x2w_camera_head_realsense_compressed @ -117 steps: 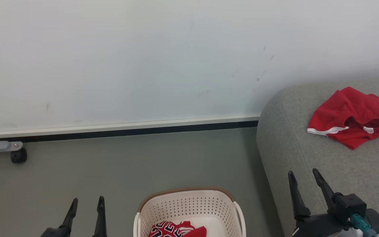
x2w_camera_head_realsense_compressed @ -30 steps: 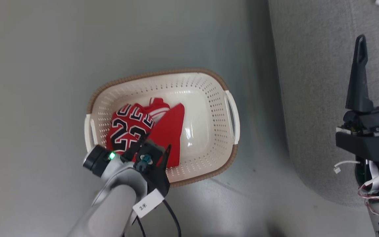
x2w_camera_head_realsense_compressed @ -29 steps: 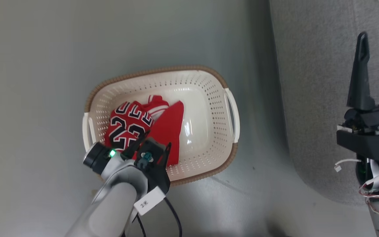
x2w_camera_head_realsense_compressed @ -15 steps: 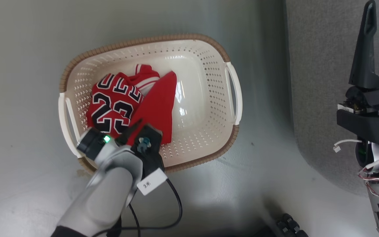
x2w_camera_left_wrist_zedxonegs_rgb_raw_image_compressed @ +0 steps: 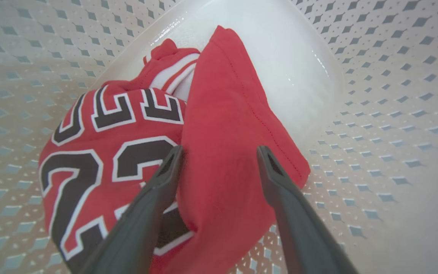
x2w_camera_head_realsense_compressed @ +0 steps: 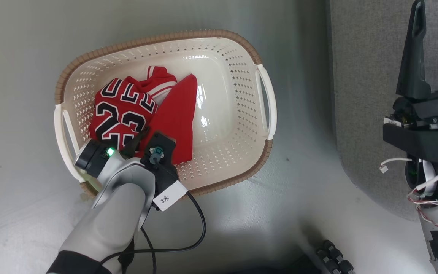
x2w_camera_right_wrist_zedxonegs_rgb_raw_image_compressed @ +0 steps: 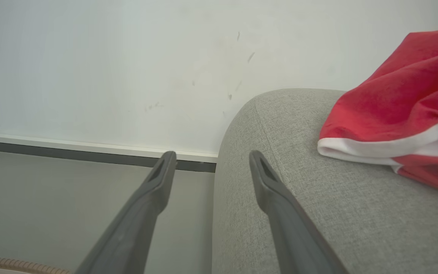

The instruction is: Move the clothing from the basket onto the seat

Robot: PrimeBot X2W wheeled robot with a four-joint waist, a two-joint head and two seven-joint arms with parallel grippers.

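Where perforated basket (x2w_camera_head_realsense_compressed: 242, 76) curves, crumpled red clothing (x2w_camera_head_realsense_compressed: 173, 114), left tool (x2w_camera_left_wrist_zedxonegs_rgb_raw_image_compressed: 219, 152) splayed

Red #23 jersey (x2w_camera_head_realsense_compressed: 127, 118) bunched in basket (x2w_camera_head_realsense_compressed: 158, 38), 2nd piece (x2w_camera_right_wrist_zedxonegs_rgb_raw_image_compressed: 401, 102) on seat (x2w_camera_right_wrist_zedxonegs_rgb_raw_image_compressed: 299, 213).

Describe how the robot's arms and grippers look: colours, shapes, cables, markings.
The left gripper and right gripper each have two long, dark grey, tapering fingers. The left forearm is a pale grey shell with a green light, a teal connector, a white tag with handwritten marks and a black cable. The right wrist block is black and angular, with white and red wires below.
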